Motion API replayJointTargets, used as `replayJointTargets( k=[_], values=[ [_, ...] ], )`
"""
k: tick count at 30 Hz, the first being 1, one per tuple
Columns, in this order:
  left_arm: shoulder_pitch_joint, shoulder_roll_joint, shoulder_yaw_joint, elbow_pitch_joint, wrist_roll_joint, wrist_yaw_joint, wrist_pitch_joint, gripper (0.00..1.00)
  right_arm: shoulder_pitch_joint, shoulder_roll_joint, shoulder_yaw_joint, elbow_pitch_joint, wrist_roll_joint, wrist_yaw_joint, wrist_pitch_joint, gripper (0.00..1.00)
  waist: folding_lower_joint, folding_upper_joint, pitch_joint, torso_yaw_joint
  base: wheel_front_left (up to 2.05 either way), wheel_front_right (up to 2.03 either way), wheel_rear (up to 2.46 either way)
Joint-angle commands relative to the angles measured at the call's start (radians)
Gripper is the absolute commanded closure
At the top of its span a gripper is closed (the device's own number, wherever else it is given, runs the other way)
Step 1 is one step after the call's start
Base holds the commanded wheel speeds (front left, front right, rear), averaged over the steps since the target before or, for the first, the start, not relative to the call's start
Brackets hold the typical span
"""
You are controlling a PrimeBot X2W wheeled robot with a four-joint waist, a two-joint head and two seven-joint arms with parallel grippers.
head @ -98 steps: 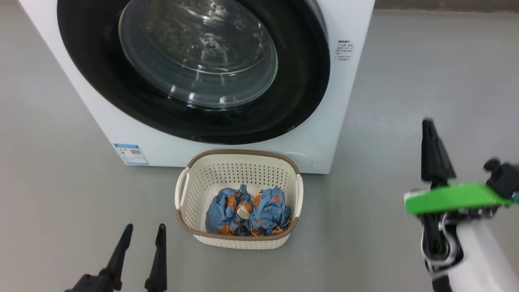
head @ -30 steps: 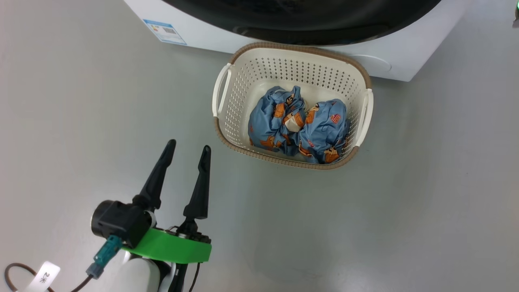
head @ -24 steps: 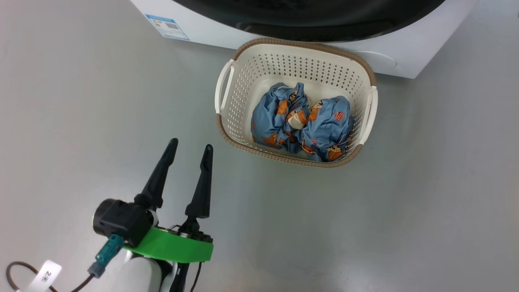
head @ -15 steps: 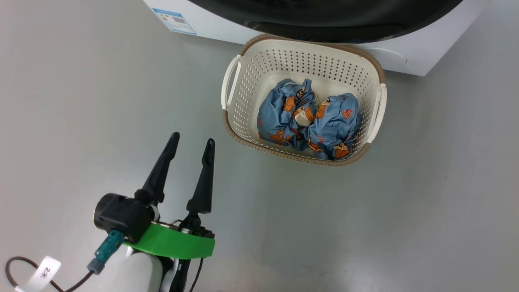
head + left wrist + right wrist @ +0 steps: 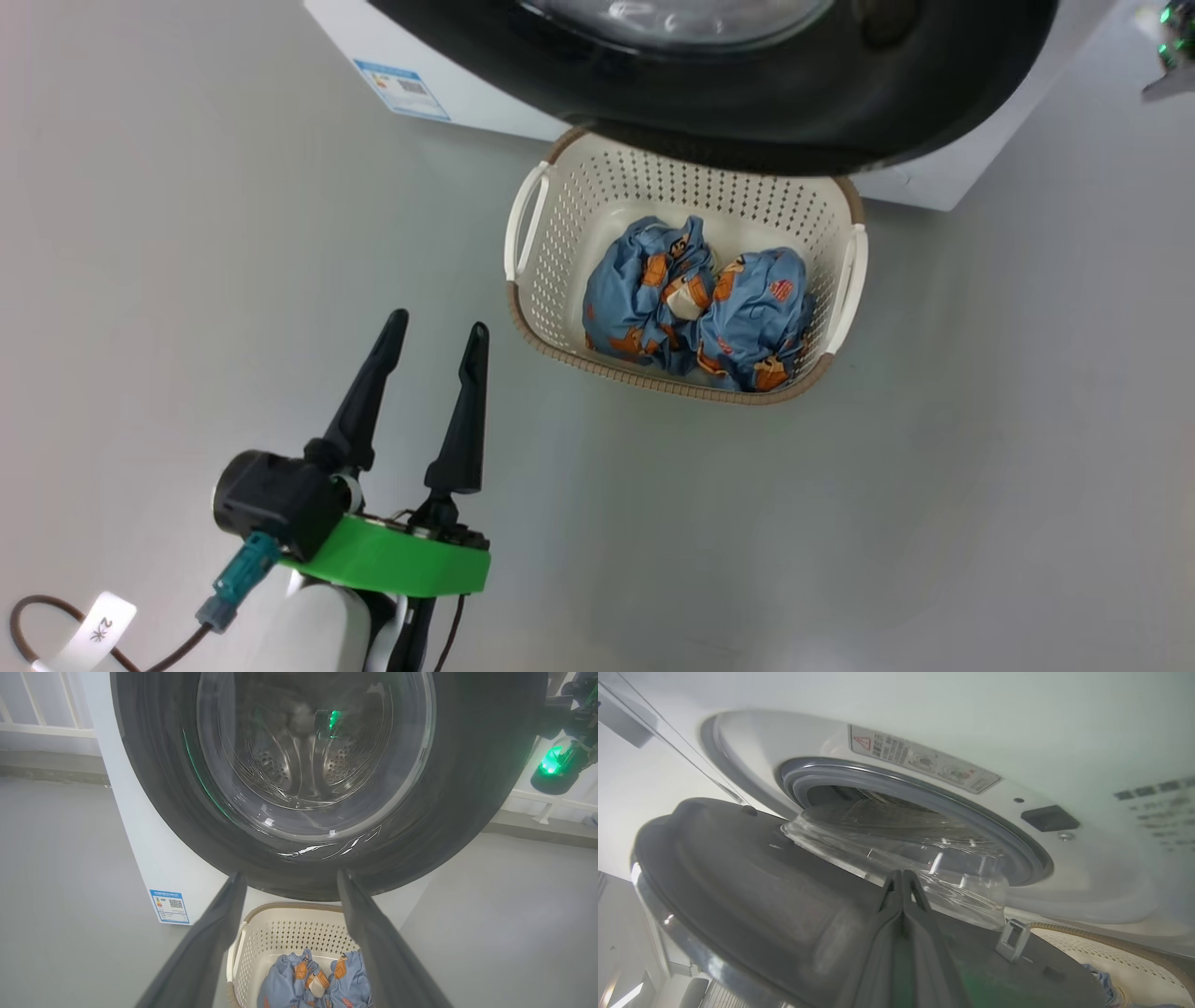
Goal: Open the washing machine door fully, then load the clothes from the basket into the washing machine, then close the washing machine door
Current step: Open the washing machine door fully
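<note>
Your right tool [image 5: 903, 879] is pressed together and tucked behind the door [image 5: 738, 882]. I think it is there to swing the door wider off the washing machine [image 5: 948, 714]. Your left tool [image 5: 439, 322] is spread apart above the floor [image 5: 934, 513], ready near the basket [image 5: 653, 383] where the clothes [image 5: 695, 313] lie.

Right tool [image 5: 903, 879], fingers pressed tight together, lies along the dark inner face of the washing machine door [image 5: 738, 877], door ajar, its glass bowl [image 5: 887, 849] just clear of the grey gasket [image 5: 796, 781], basket [image 5: 1111, 954] corner lower right.
</note>
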Motion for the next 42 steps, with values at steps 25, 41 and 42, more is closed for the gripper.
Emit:
replayJointTargets(
  k=[25, 41, 42],
  values=[
    [0.12, 0.022, 0.082, 0.0, 0.034, -0.002, -0.006, 0.0, 0.298, 0.102, 0.1, -0.187, 0.035, 0.009, 0.11, 1.0, 0.0, 0.0, -0.196, -0.037, 0.0, 0.0, 0.0],
    [0.182, 0.026, 0.098, 0.005, 0.046, -0.002, -0.006, 0.0, 0.47, 0.164, 0.137, -0.291, 0.039, 0.009, 0.179, 1.0, 0.0, 0.0, -0.294, -0.013, 0.0, 0.0, 0.0],
    [0.187, 0.026, 0.1, 0.004, 0.047, -0.002, -0.006, 0.0, 0.48, 0.168, 0.139, -0.297, 0.036, 0.009, 0.179, 1.0, 0.0, 0.0, -0.301, -0.01, 0.0, 0.0, 0.0]
  ],
)
